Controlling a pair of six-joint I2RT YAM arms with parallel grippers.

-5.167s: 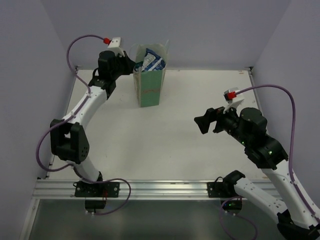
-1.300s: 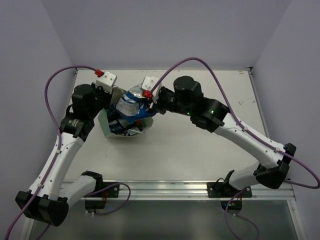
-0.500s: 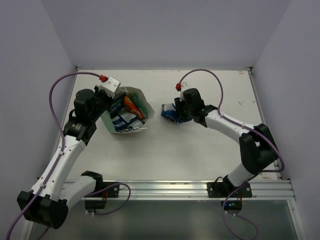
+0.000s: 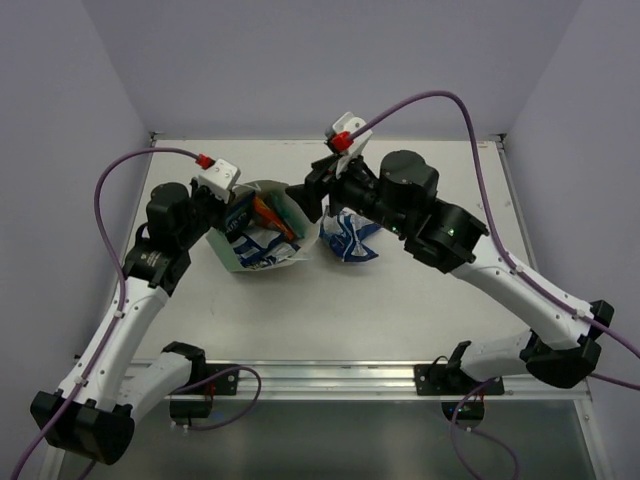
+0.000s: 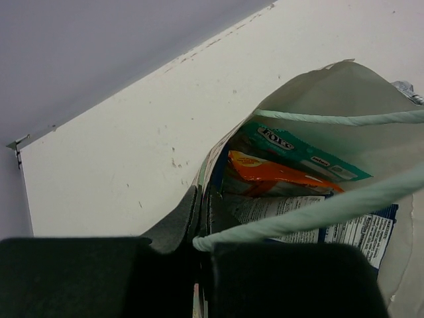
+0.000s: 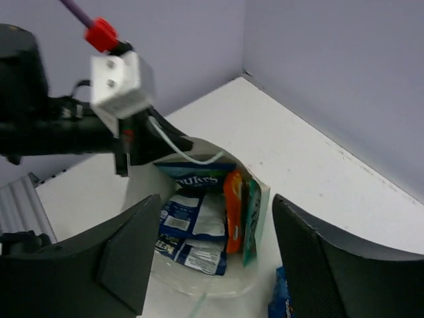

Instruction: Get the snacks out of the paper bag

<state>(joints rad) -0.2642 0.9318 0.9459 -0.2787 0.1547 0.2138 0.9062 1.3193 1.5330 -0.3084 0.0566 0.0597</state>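
The bag (image 5: 331, 93) lies tipped at the counter's (image 4: 420, 300) 9 o'clock. The left gripper (image 5: 202, 199) has its jaws pinching the rim, and the right gripper (image 6: 215, 205) hangs over the mouth, jaws wide. The snacks (image 6: 199, 228) inside look light, crinkly and slippery, best pinched by an edge. One packet (image 4: 350, 238) lies at the bag's 3 o'clock.

The right fingers (image 6: 126, 258) stand spread wide, and straight ahead of them the paper bag (image 5: 344, 93) gapes open, only a thin loop handle (image 6: 185, 158) drooping across its far rim. Inside, the orange packet (image 6: 232, 209) and teal packet (image 6: 251, 213) stand on edge toward the right fingertip, blue-and-white packets (image 6: 192, 233) toward the left one. Beyond the mouth the left fingers (image 5: 175, 222), pinched on the bag's rim, and their camera block (image 6: 116, 79) bar the way. A loose blue packet (image 4: 350, 240) lies just beside the right finger; open counter (image 4: 420, 310) stretches past it.
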